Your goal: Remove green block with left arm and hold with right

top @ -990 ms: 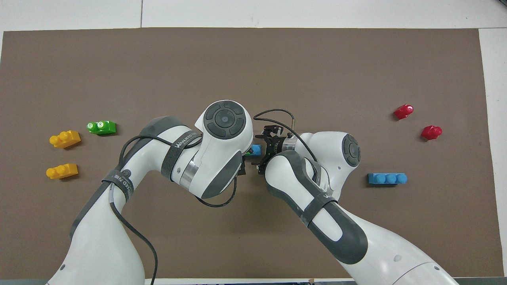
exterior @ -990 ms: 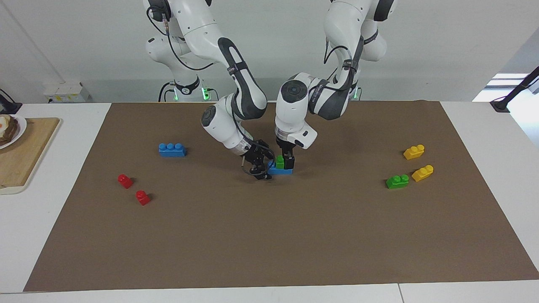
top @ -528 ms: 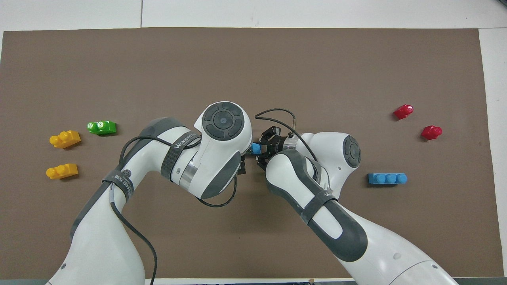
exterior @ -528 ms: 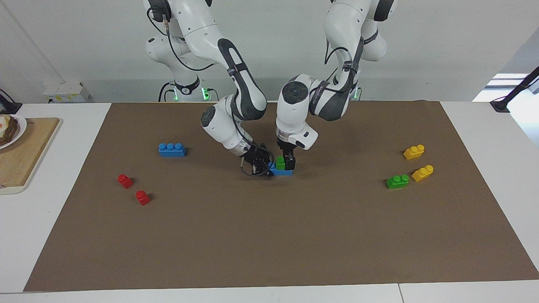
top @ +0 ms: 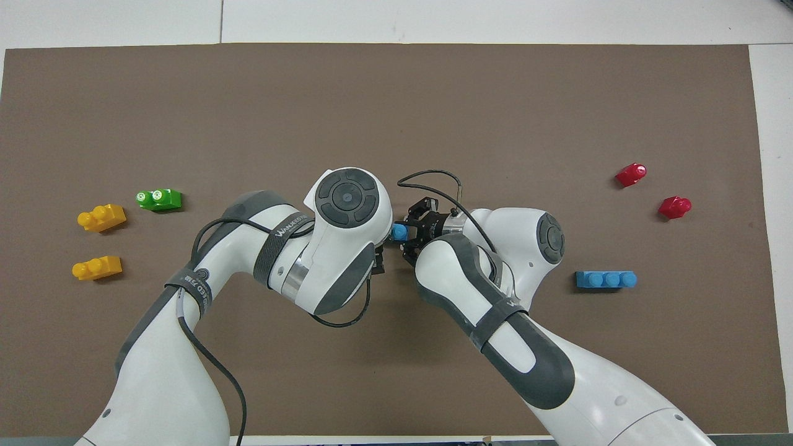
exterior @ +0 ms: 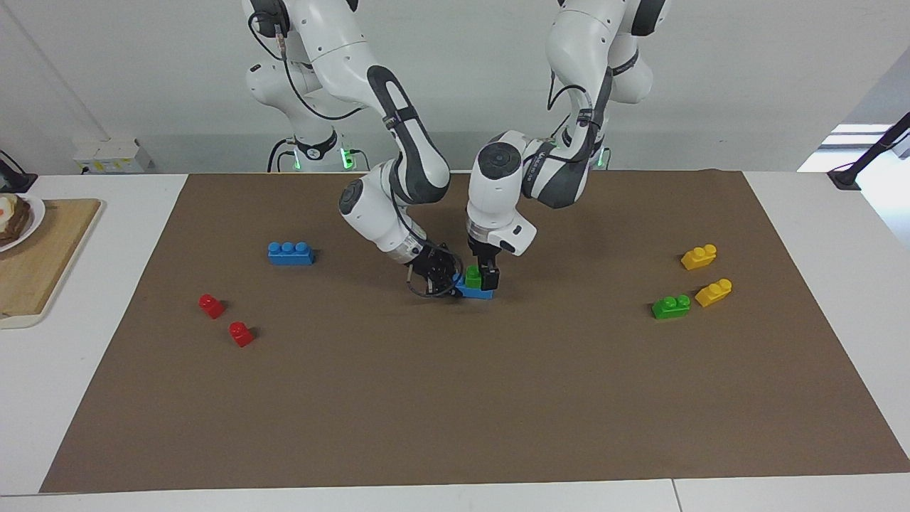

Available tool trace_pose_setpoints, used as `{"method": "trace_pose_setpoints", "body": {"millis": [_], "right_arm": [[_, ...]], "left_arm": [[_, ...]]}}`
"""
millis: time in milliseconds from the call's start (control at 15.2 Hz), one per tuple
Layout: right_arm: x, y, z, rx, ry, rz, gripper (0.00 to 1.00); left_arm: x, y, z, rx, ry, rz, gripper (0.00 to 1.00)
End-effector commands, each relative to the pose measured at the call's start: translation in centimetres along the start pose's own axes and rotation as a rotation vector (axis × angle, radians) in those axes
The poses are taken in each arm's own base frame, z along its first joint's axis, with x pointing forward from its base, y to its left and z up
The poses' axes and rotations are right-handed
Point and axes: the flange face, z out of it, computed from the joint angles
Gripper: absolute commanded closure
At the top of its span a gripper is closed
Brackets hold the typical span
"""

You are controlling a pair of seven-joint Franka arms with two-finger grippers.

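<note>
Green blocks (exterior: pixel 473 275) x2, yellow x2, red x2.

- green block (exterior: pixel 473 276), blue brick (exterior: pixel 472 288) under it: glossy plastic
- brown mat (exterior: pixel 455 398): matt, paper-like
- arm shells (top: pixel 347 248): smooth glossy white plastic
- cutting board (exterior: pixel 35 259): wood

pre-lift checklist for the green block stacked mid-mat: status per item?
1. Right gripper shut on the blue base block: ok.
2. Green block seated on the base block: ok.
3. Left gripper down at the green block, open: ok.
4. Left gripper closed on the green block: not ok, not yet done.
5. Both left fingers straddling the green block: cannot tell.
6. Loose green block and the yellow blocks well away from both grippers: ok.
</note>
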Motion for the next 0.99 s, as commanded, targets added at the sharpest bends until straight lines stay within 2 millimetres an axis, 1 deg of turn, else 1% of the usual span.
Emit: {"method": "trace_pose_setpoints", "body": {"millis": [0, 132, 330, 462, 660, 726, 792, 858, 924], "right_arm": [[-0.2, 0.0, 0.5, 0.027, -0.004, -0.010, 1.00], [-0.2, 0.1, 0.5, 0.031, -0.001, -0.006, 1.00], [0.0, 0.1, 0.6, 0.036, 0.004, -0.010, 1.00], [0.0, 0.1, 0.6, 0.036, 0.004, -0.010, 1.00], [0.0, 0.1, 0.6, 0.034, 0.004, -0.010, 1.00], [0.0, 0.1, 0.6, 0.036, 0.004, -0.010, 1.00], [-0.1, 0.2, 0.6, 0.035, 0.004, -0.011, 1.00], [-0.1, 0.2, 0.6, 0.033, 0.004, -0.010, 1.00], [-0.1, 0.2, 0.6, 0.035, 0.004, -0.010, 1.00]], "left_arm": [[0.1, -0.1, -0.1, -0.024, 0.006, -0.013, 0.00], [0.1, -0.1, -0.1, -0.024, 0.006, -0.013, 0.03], [0.2, -0.1, 0.1, -0.023, 0.013, -0.010, 0.11], [0.3, -0.1, 0.2, -0.024, 0.026, -0.001, 0.20], [0.4, 0.0, 0.0, -0.016, 0.042, 0.007, 0.42], [0.4, 0.0, -0.3, -0.009, 0.049, 0.010, 0.42], [0.4, 0.2, -0.8, -0.007, 0.051, 0.006, 0.45], [0.4, 0.5, -1.2, -0.005, 0.053, 0.004, 0.52], [0.4, 0.7, -1.5, -0.006, 0.052, 0.002, 0.56]]}}
